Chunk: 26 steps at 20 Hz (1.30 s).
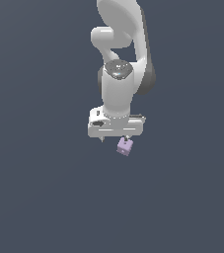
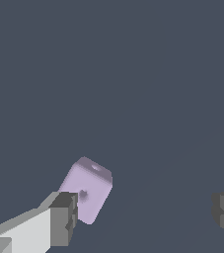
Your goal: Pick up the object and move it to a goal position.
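A smooth, glossy white plastic-like shell is seen on the arm (image 1: 117, 94), matt grey pads (image 2: 64, 217) on the gripper (image 2: 145, 215), and a smooth, softly shaded lavender cube (image 2: 89, 190).

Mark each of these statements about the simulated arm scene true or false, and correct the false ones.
1. The cube is pale purple. True.
2. The fingers are closed tight on the cube from both sides. False: in the wrist view the two fingers stand far apart, and the cube sits by one finger only, well clear of the other.
3. In the exterior view the cube appears just below the white gripper. True.
4. Several coloured blocks lie around the cube. False: it is the only loose object in view.
5. The cube sits square to the fingers. False: in the wrist view it is tilted, its edges at an angle to the finger.
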Tool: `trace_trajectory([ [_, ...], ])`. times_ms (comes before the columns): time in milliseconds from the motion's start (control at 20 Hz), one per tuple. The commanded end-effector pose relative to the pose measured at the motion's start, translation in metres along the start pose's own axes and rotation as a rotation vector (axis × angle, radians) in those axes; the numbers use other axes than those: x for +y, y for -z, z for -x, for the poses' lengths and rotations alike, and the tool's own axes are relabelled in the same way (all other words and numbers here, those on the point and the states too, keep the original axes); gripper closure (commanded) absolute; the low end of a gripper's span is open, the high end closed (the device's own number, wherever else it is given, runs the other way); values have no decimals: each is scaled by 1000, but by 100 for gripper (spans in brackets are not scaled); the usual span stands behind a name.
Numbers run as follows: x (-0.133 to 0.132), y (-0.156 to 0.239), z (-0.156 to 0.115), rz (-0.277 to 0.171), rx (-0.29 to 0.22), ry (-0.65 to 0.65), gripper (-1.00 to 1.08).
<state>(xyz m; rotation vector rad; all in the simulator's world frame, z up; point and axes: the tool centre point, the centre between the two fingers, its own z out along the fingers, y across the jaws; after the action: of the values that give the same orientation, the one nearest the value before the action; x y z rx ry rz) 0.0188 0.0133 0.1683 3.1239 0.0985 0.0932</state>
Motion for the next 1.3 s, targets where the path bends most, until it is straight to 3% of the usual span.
trace_trajectory([
  [0, -3, -4, 2, -2, -3, -25, -92],
  [1250, -55, -70, 40, -3, -58, -474, -92],
])
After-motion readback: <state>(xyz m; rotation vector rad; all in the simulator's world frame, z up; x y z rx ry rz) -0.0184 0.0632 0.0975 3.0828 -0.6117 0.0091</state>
